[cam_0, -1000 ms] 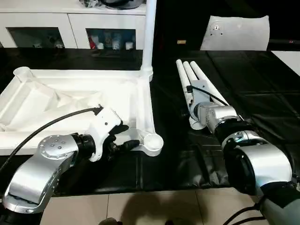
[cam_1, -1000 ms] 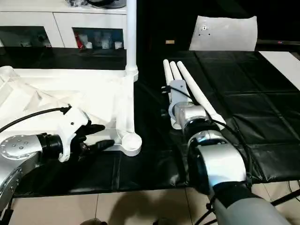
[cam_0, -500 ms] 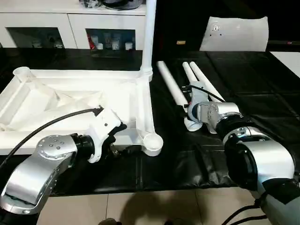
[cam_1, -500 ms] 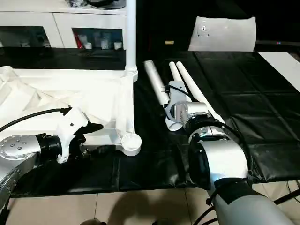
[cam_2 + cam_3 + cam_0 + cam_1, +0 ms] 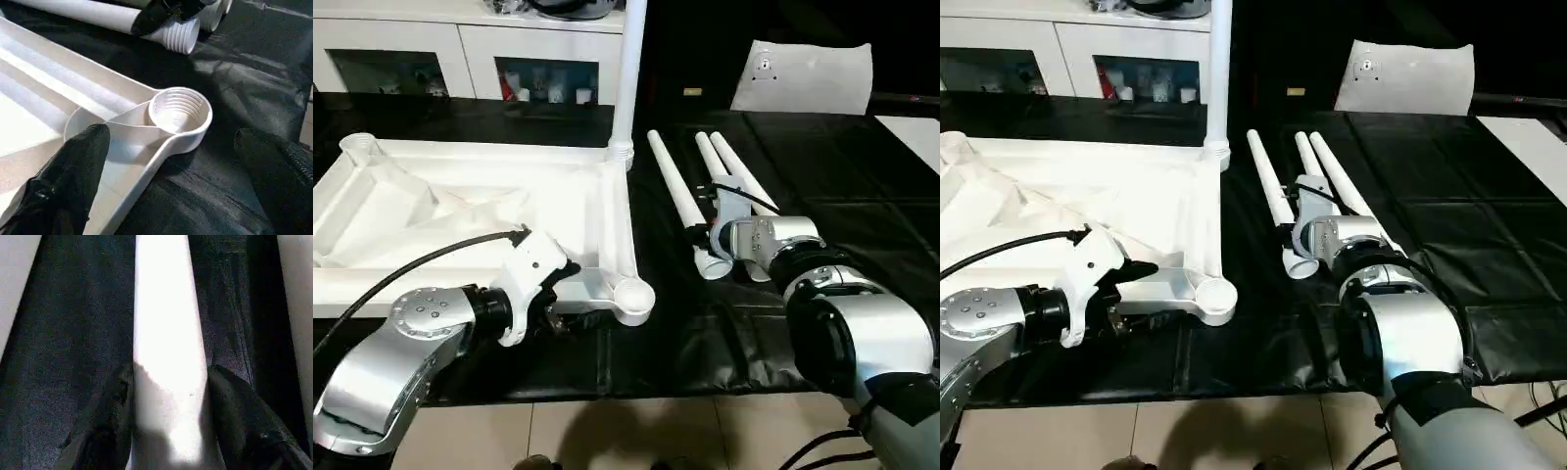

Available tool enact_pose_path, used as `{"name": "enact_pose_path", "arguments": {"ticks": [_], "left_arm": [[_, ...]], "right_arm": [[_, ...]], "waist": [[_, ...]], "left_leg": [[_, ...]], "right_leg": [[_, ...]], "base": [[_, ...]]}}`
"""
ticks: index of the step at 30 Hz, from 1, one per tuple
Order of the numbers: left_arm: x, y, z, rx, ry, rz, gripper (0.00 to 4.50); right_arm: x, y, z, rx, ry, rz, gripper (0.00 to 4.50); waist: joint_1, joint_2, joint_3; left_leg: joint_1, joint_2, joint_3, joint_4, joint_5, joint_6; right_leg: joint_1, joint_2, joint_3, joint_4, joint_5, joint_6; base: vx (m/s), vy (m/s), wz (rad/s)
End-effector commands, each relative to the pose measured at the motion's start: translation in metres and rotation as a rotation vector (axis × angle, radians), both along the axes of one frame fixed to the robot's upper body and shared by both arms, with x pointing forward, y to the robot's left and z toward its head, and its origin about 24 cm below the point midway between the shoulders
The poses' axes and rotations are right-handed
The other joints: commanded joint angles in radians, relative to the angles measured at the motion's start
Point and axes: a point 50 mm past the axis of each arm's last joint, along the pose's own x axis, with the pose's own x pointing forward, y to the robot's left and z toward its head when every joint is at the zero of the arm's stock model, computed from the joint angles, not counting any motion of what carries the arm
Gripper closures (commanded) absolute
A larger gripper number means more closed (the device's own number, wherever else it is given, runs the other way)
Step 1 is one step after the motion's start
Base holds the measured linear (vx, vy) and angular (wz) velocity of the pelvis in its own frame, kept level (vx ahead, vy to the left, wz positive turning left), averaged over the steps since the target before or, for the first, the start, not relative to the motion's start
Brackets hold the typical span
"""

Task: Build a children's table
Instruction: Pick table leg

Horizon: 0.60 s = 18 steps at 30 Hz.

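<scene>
- The tabletop [image 5: 470, 220] lies upside down on the left part of the black-covered table [image 5: 862, 196], one leg [image 5: 626, 78] already upright in its far right corner.
- The empty near-right corner socket [image 5: 178, 110] sits just ahead of my left gripper [image 5: 171, 171], close to the table's front edge.
- Three loose legs lie side by side to the right of the tabletop, long axes running from the front edge toward the back, threaded ends nearest me.
- My right arm is the nearer one to them. My right gripper [image 5: 168, 416] straddles the leftmost leg [image 5: 166, 333] near its thick end, one finger on either side and against it; I judge the grip to be closing, not yet firm.
- The socket lies to the left of that leg, a short way off.
- My left gripper is spread wide, holding nothing, one finger [image 5: 68, 176] over the tabletop's rim.
</scene>
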Motion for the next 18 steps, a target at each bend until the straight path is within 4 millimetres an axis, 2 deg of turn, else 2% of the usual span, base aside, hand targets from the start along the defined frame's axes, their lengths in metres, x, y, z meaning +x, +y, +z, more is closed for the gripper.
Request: {"name": "enact_pose_path", "arguments": {"ticks": [1,3,5,6,7,9,10,11,12,13,14,15,16,17,18], "left_arm": [[0.004,-0.001,0.005,-0.008,-0.028,0.000,0.00],[0.007,-0.001,0.004,-0.010,-0.030,0.006,0.00],[0.011,-0.001,0.004,-0.023,-0.042,0.018,0.00],[0.013,-0.002,0.005,-0.028,-0.048,0.024,0.00],[0.013,-0.002,0.005,-0.030,-0.052,0.026,0.00],[0.020,-0.004,0.007,-0.059,-0.074,0.046,0.00],[0.022,-0.005,0.008,-0.065,-0.080,0.050,0.00],[0.028,-0.007,0.009,-0.086,-0.105,0.068,0.00],[0.030,-0.008,0.010,-0.095,-0.117,0.077,0.00],[0.032,-0.009,0.010,-0.101,-0.124,0.083,0.00],[0.038,-0.012,0.013,-0.131,-0.155,0.108,0.00],[0.041,-0.013,0.014,-0.145,-0.169,0.121,0.00],[0.044,-0.014,0.015,-0.158,-0.182,0.133,0.00],[0.049,-0.016,0.019,-0.198,-0.196,0.149,0.00],[0.052,-0.017,0.020,-0.225,-0.204,0.158,0.00]], "right_arm": [[-0.002,-0.009,-0.005,-0.003,0.006,-0.020,2.58],[0.002,-0.010,-0.001,0.079,-0.053,-0.068,2.59],[0.005,-0.013,0.004,0.128,-0.102,-0.115,2.59],[0.007,-0.013,0.006,0.173,-0.123,-0.136,2.59],[0.007,-0.014,0.007,0.173,-0.131,-0.137,2.59],[0.012,-0.016,0.015,0.182,-0.219,-0.148,2.59],[0.013,-0.016,0.018,0.190,-0.240,-0.158,2.59],[0.018,-0.019,0.027,0.207,-0.325,-0.202,2.59],[0.020,-0.021,0.032,0.205,-0.367,-0.222,2.59],[0.021,-0.022,0.034,0.202,-0.393,-0.235,2.59],[0.023,-0.025,0.041,0.163,-0.480,-0.244,2.59],[0.023,-0.026,0.045,0.140,-0.521,-0.246,2.60],[0.024,-0.027,0.048,0.118,-0.559,-0.247,2.60],[0.024,-0.026,0.050,0.203,-0.549,-0.231,2.60],[0.023,-0.024,0.050,0.281,-0.535,-0.215,2.61]], "waist": [[0.000,0.023,-0.062],[0.000,0.030,-0.063],[0.001,0.042,-0.065],[0.000,0.036,-0.066],[0.001,0.034,-0.066],[0.001,0.057,-0.067],[-0.002,0.055,-0.066],[0.003,0.073,-0.070],[0.001,0.065,-0.068],[0.001,0.061,-0.070],[0.003,0.071,-0.070],[0.000,0.077,-0.066],[0.001,0.075,-0.071],[0.003,0.075,-0.073],[-0.001,0.083,-0.071]], "left_leg": [[0.012,0.030,-0.005,-0.068,-0.224,-0.047],[0.014,0.030,-0.004,-0.067,-0.235,-0.048],[0.013,0.028,-0.006,-0.066,-0.227,-0.048],[0.012,0.029,-0.005,-0.065,-0.222,-0.043],[0.011,0.028,-0.004,-0.065,-0.218,-0.039],[0.011,0.027,-0.006,-0.062,-0.206,-0.036],[0.011,0.026,-0.004,-0.061,-0.214,-0.031],[0.010,0.025,-0.008,-0.058,-0.198,-0.029],[0.007,0.025,-0.004,-0.056,-0.185,-0.015],[0.007,0.024,-0.004,-0.055,-0.175,-0.009],[0.004,0.024,-0.004,-0.053,-0.153,0.002],[0.003,0.023,0.000,-0.052,-0.157,0.008],[0.005,0.022,-0.001,-0.049,-0.151,0.011],[0.004,0.022,-0.002,-0.049,-0.137,0.016],[0.001,0.019,-0.002,-0.048,-0.134,0.038]], "right_leg": [[0.042,-0.052,0.027,-0.065,-0.183,-0.189],[0.042,-0.052,0.027,-0.066,-0.168,-0.193],[0.045,-0.052,0.026,-0.062,-0.139,-0.204],[0.048,-0.051,0.026,-0.061,-0.124,-0.212],[0.050,-0.050,0.026,-0.061,-0.119,-0.214],[0.050,-0.051,0.024,-0.058,-0.093,-0.230],[0.051,-0.049,0.024,-0.062,-0.090,-0.237],[0.057,-0.054,0.024,-0.054,-0.074,-0.247],[0.056,-0.053,0.024,-0.060,-0.062,-0.253],[0.059,-0.052,0.024,-0.059,-0.054,-0.255],[0.060,-0.053,0.024,-0.056,-0.044,-0.260],[0.056,-0.051,0.023,-0.066,-0.056,-0.258],[0.059,-0.051,0.023,-0.062,-0.050,-0.260],[0.062,-0.051,0.022,-0.059,-0.043,-0.261],[0.065,-0.046,0.021,-0.062,-0.029,-0.262]], "base": [[0.000,0.000,0.00],[0.000,0.000,0.00],[0.000,0.000,0.00],[0.000,0.000,0.00],[0.000,0.000,0.00],[0.000,0.000,0.00],[0.000,0.000,0.00],[0.000,0.000,0.00],[0.000,0.000,0.00],[0.000,0.000,0.00],[0.000,0.000,0.00],[0.000,0.000,0.00],[0.000,0.000,0.00],[0.000,0.000,0.00],[0.000,0.000,0.00]]}}
